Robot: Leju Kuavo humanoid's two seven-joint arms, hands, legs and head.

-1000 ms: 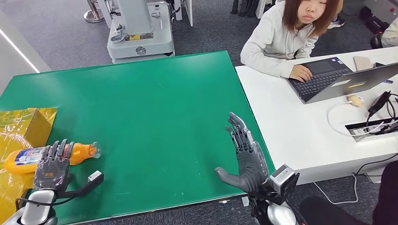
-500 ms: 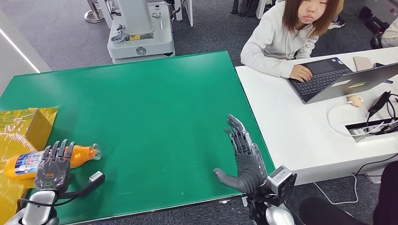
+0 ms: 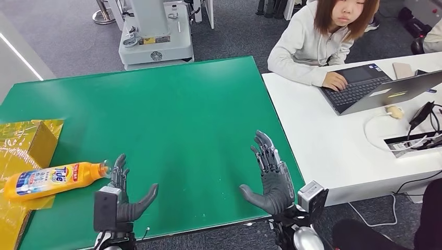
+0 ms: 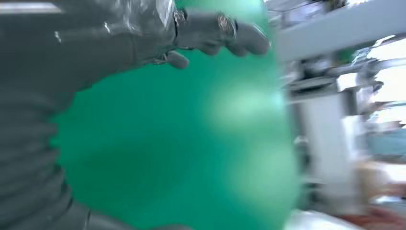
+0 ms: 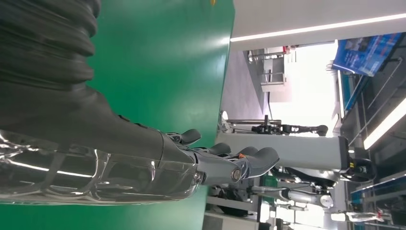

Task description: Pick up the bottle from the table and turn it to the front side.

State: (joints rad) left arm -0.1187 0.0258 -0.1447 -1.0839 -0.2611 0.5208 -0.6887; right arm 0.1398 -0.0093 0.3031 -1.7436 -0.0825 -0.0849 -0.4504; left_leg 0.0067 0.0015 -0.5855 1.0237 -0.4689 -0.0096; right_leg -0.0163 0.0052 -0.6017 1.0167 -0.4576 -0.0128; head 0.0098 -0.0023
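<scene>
An orange Tide bottle (image 3: pixel 49 179) lies on its side at the green table's near left, label up, its cap pointing right. My left hand (image 3: pixel 122 195) is open just right of the cap, fingers apart, thumb out to the right, holding nothing. The left wrist view is blurred and shows that hand (image 4: pixel 158 33) over bare green table. My right hand (image 3: pixel 271 174) stands open near the table's right front corner, fingers pointing away from me; the same hand (image 5: pixel 206 160) has nothing in it in the right wrist view.
A gold foil box (image 3: pixel 23 143) sits at the table's (image 3: pixel 172 114) left edge, beside the bottle. A person types on a laptop (image 3: pixel 383 88) at the white desk (image 3: pixel 333 146) to the right. A grey machine base (image 3: pixel 156 39) stands beyond the far edge.
My left hand has moved up off the bottle and swung right, turning thumb-out. The bottle now lies with its Tide label showing. The right hand barely moved.
</scene>
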